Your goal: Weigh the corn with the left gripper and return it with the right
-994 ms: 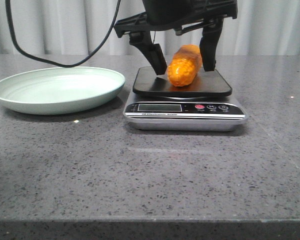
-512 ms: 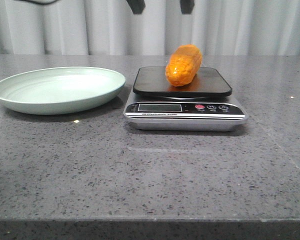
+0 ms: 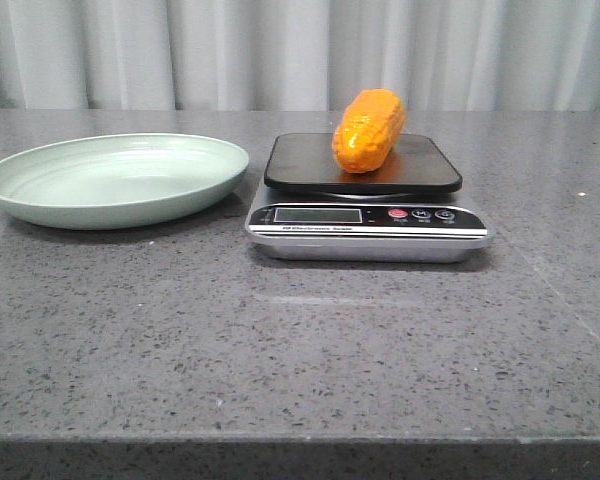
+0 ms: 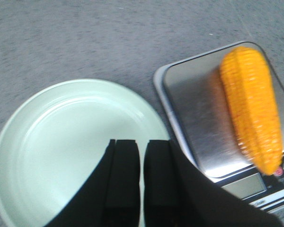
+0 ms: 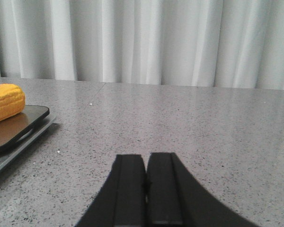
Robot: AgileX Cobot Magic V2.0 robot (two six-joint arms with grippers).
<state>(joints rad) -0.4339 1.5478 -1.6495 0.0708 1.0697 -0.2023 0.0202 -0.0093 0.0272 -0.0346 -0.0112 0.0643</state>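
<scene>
While the corn (image 3: 368, 130) lies loose on the scale (image 3: 365, 205), both tools, left (image 4: 141, 177) and right (image 5: 146, 182), sit nearly together, so a closed right approach could roll it off.

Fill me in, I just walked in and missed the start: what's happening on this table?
Nothing is being held right now. The corn lies on the black platform of the kitchen scale, placed for weighing, with the pale green plate empty beside it. The left tool is above the plate with its fingers nearly together and holding nothing. The right tool is shut, held back and facing level across the table, with the scale off to its left. Picking the corn up off the scale with the right arm has not begun.
</scene>
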